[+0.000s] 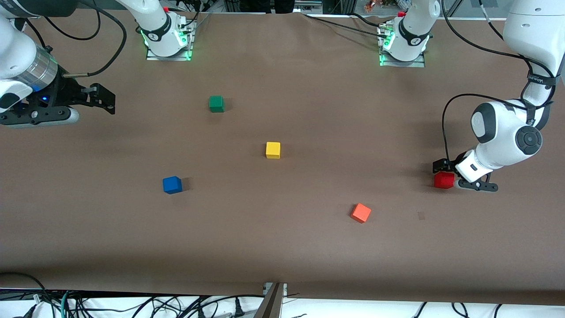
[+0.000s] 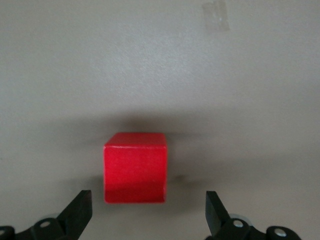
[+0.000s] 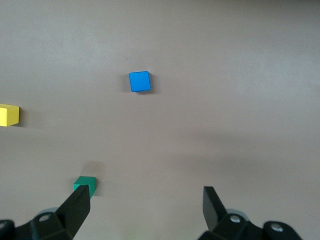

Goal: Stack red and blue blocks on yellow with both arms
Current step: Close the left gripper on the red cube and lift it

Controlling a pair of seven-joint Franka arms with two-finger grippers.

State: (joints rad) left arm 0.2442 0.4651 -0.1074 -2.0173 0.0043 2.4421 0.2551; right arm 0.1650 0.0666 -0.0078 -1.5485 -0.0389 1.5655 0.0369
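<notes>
no legible writing is seen on the cubes. the left arm's black two-finger gripper (image 2: 147,212) is held low with fingers (image 2: 80,212) spread wide above the matte deep red cube (image 2: 135,167) without touching it, toward the left arm's end of the brown table (image 1: 309,247). the right arm's black gripper (image 3: 145,212) is spread open, empty, above the right arm's end. the bright blue cube (image 1: 172,184) lies nearer the front camera than the plain yellow cube (image 1: 273,150) at the table's middle.

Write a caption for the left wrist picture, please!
Left gripper, fingers open, lowered above the red cube on the brown table.
</notes>
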